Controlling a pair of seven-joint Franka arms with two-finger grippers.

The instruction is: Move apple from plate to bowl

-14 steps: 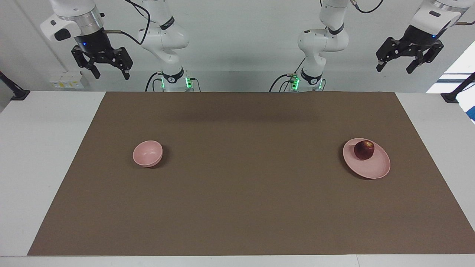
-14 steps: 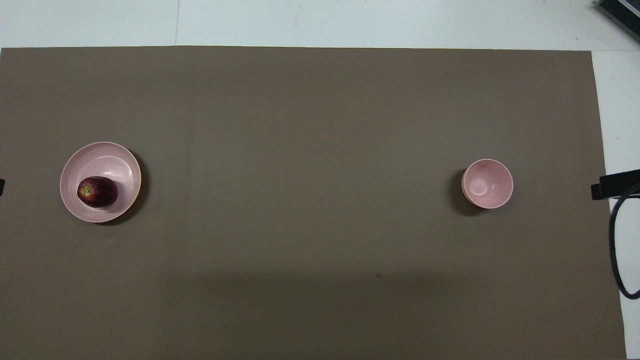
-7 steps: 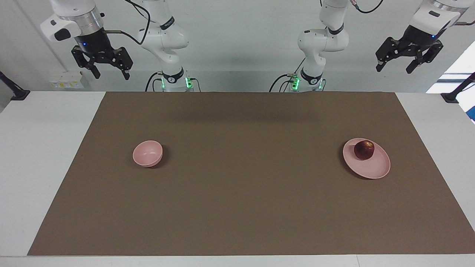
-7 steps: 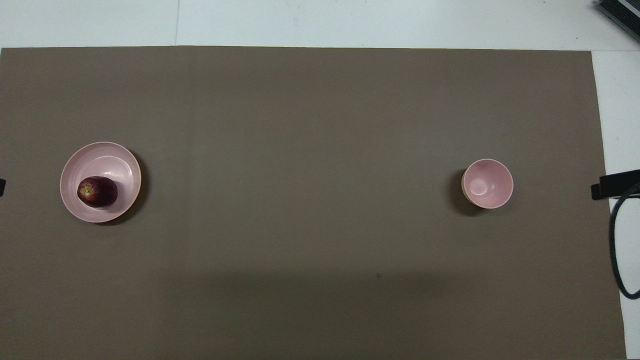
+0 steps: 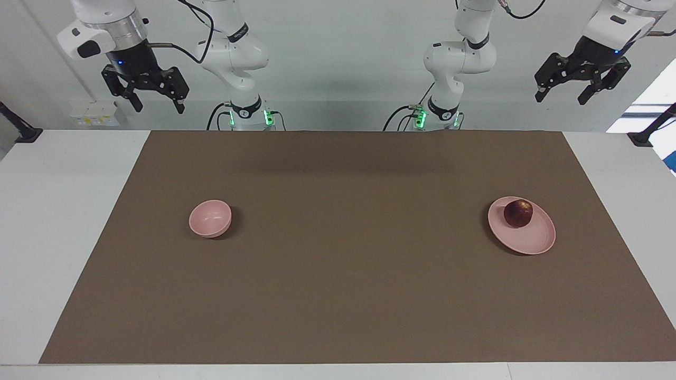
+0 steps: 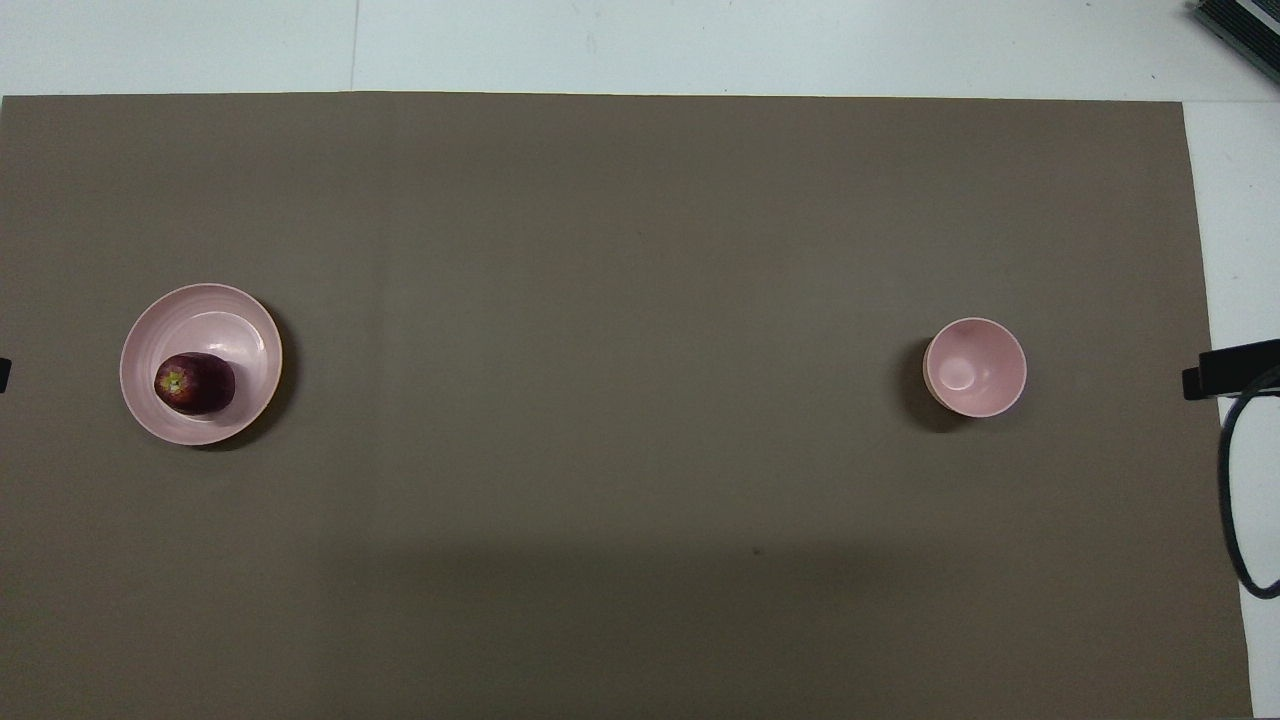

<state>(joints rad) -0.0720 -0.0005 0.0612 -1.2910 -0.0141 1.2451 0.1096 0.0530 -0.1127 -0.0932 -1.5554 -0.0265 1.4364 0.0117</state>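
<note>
One maroon apple [image 5: 518, 213] sits on the pale pink plate [image 5: 534, 242] toward the left arm's end of the brown mat [image 5: 348, 253], well apart from the small pink bowl [image 5: 210, 218], while the left gripper [image 5: 564, 96] and right gripper [image 5: 156, 105] hang raised, fingers spread, grasping nothing.

Apple [image 5: 517, 213] on plate [image 5: 531, 240] — bowl [image 5: 210, 218] well apart, empty, on brown mat [image 5: 348, 264].

Brown mat [image 5: 348, 274] over the white table [image 5: 58, 221], black cable [image 6: 1235, 480] at its edge.
</note>
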